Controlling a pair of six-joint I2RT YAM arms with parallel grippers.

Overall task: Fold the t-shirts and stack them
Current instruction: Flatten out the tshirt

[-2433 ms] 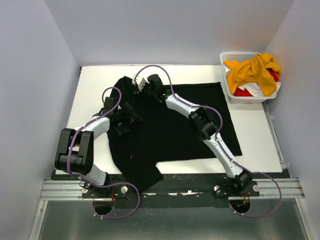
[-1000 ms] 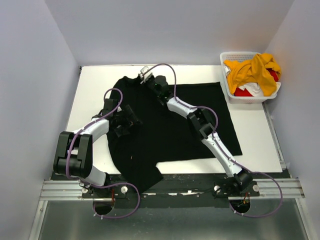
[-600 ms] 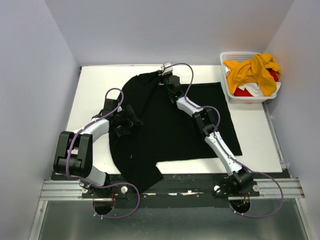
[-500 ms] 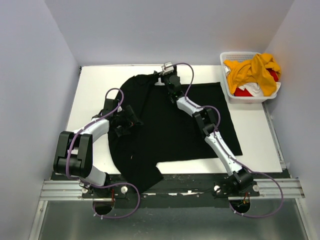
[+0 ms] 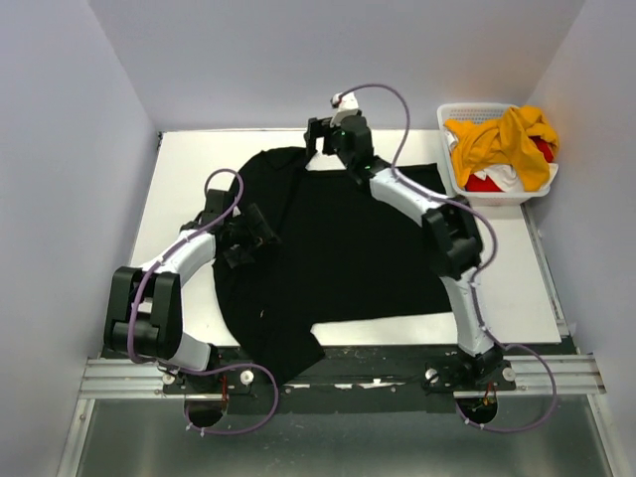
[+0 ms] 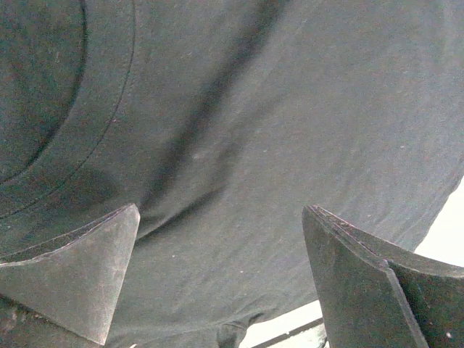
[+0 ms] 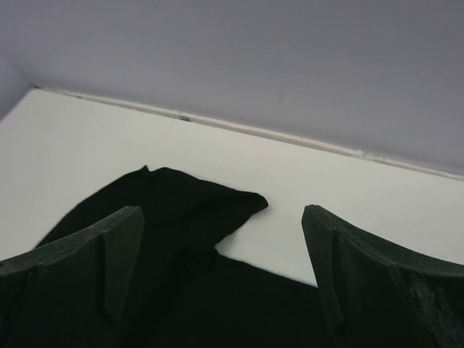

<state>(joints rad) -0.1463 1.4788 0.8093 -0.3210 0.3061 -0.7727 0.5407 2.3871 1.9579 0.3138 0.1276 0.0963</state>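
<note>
A large black t-shirt [image 5: 338, 248] lies spread on the white table [image 5: 179, 179], its near sleeve hanging over the front edge. My right gripper [image 5: 320, 137] is open and empty, raised above the shirt's far sleeve [image 7: 210, 199]. My left gripper [image 5: 260, 238] is open and empty, low over the shirt's left side near the collar [image 6: 72, 138]. Mustard-yellow [image 5: 502, 139], red [image 5: 483, 184] and white [image 5: 509, 177] shirts lie heaped in the basket.
A white slatted plastic basket [image 5: 449, 169] stands at the table's back right corner. Grey walls close in the back and both sides. A metal rail [image 5: 348, 378] runs along the front edge.
My right gripper dragged the far sleeve rightward along the back edge, let it go and lifted away toward the back. The left arm has stayed in place.
</note>
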